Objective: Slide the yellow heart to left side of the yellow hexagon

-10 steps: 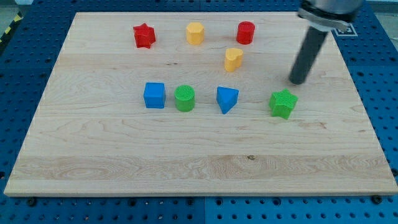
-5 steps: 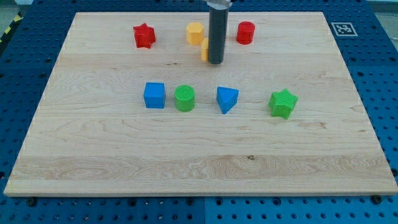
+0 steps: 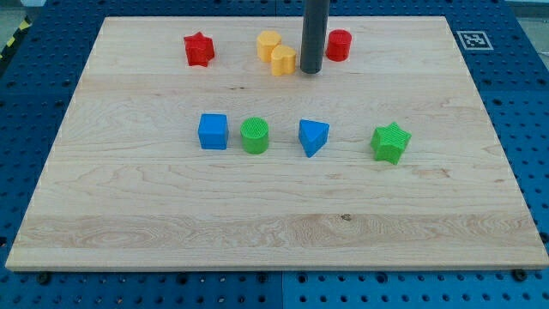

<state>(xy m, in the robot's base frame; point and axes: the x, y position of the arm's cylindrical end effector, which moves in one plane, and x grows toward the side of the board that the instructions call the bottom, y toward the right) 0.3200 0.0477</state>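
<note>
- The yellow heart (image 3: 283,61) sits near the view's top of the table (image 3: 129,215), touching or all but touching the lower right of the yellow hexagon (image 3: 269,45) (the gap, if any, is too fine to make out).
- My tip (image 3: 310,72) stands just beside the heart on the view's right, between it and the red cylinder (image 3: 339,45); whether it touches the heart I cannot tell.
- This rig has no jaws, only the bare rod, so nothing is gripped and nothing can be; the heart moves by pushing alone.
- The heart is on the wrong side: it must end at the hexagon's left, toward the red star (image 3: 198,49), and it is not yet there.
- Chief risk: a straight push toward the view's left from here would likely drive the heart into the hexagon and carry both along, shifting the reference block itself.
- A push off the heart's centre could spin it or let it slip round the rod.
- Routing below the hexagon looks safer, though a wide sweep could run the heart on into the red star.
- The blue cube (image 3: 213,131), green cylinder (image 3: 255,136), blue triangle (image 3: 312,136) and green star (image 3: 390,142) lie well apart, lower down.
</note>
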